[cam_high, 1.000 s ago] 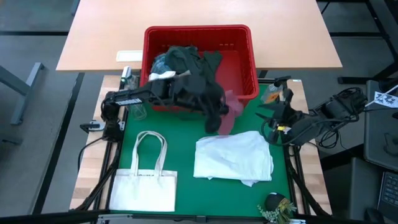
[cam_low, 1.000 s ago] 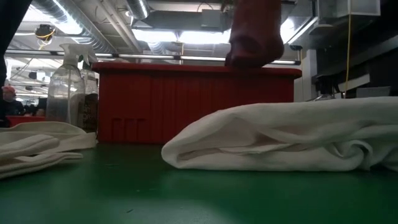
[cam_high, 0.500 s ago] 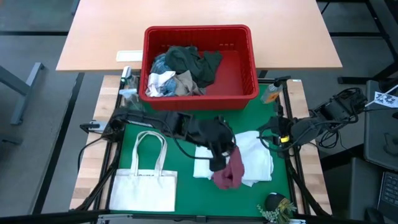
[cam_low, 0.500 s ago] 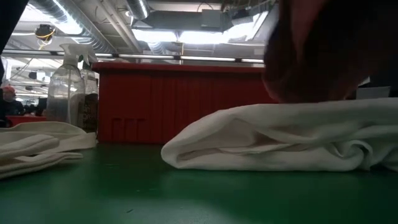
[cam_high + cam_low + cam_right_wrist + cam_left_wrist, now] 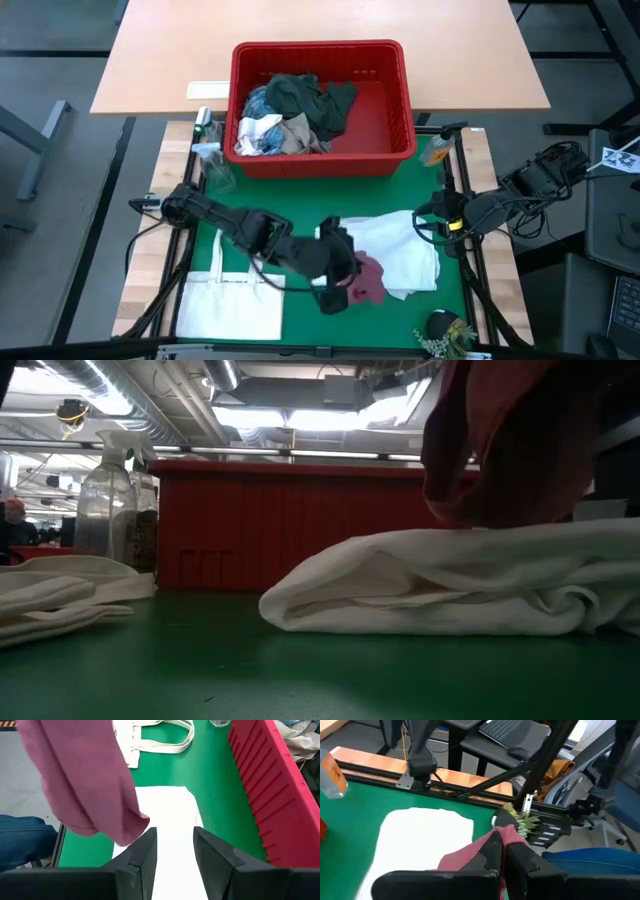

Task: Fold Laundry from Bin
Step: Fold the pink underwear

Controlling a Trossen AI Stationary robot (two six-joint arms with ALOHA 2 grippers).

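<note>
Low view hides bin contents

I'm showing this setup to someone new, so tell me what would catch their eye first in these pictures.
Probably the maroon cloth dangling from the left tool, which is shut on it above the near edge of the folded white garment on the green mat. Next, the red bin at the table's far side, with dark green, blue and beige laundry piled in its left half. The right tool waits open at the mat's right edge.
</note>
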